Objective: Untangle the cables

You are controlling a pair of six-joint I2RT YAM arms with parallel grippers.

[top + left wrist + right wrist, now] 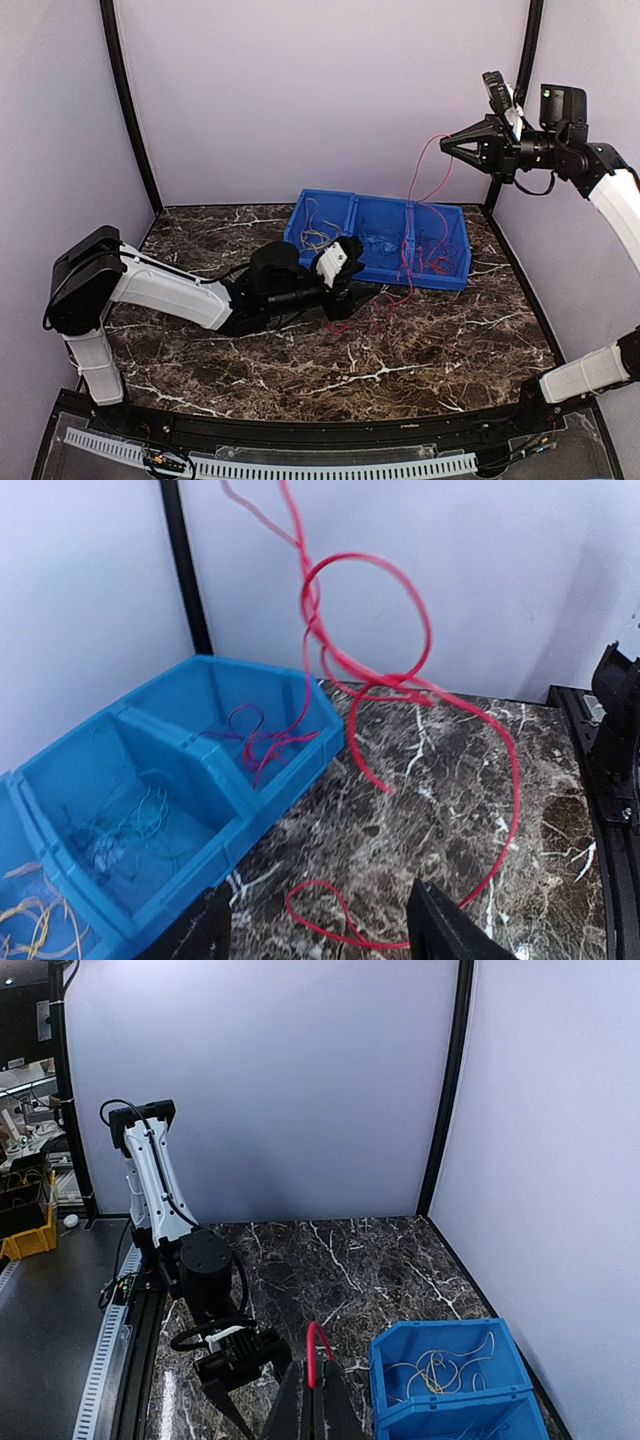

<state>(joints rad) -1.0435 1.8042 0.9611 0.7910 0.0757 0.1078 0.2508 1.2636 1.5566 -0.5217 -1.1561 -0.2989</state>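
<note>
Left pincer (322, 932) gapes above the marble table (450, 340); raised right pincer (446, 147) clamps a red cable (316, 1352).

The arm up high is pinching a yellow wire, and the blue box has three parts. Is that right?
Not quite. The wire pinched in the raised right gripper is red, not yellow; the right wrist view shows it clearly. The blue box does have three parts.

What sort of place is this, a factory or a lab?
Probably a robotics lab test cell: a left arm and a right arm are bolted to a marble-pattern table, walled in by plain white panels, with a blue bin of wires. The right gripper holds up a red cable.
</note>
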